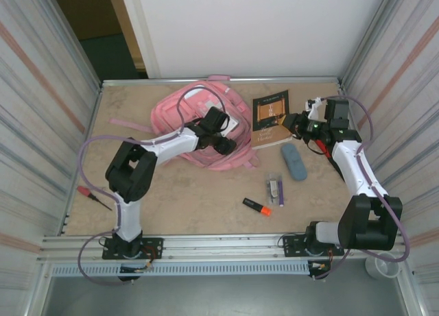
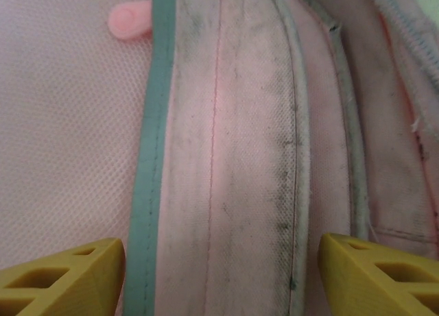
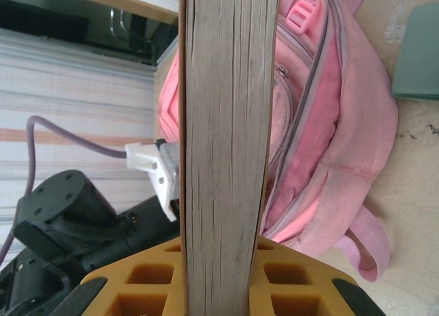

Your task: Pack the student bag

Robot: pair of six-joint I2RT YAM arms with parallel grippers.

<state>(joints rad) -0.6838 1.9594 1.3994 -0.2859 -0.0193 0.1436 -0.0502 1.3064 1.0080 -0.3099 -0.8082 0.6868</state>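
The student bag [image 1: 185,110], a large pink backpack, lies at the back middle of the table. My left gripper [image 1: 223,143] hovers right over its front, open. In the left wrist view the yellow fingertips [image 2: 62,275] stand wide apart above a soiled pink panel [image 2: 233,158] with teal piping, and nothing sits between them. My right gripper [image 1: 293,122] is shut on a dark-covered book [image 1: 271,114] just right of the bag. The book's page edge [image 3: 226,124] rises straight up from between the orange jaws [image 3: 223,275], and the bag [image 3: 343,138] lies behind it with its zip parted.
A blue-grey pencil case [image 1: 295,162] lies near the right arm. An orange highlighter [image 1: 256,206], a purple pen and a small white item [image 1: 276,189] sit in the front middle. A red screwdriver [image 1: 92,196] lies at the left edge. Striped walls close in both sides.
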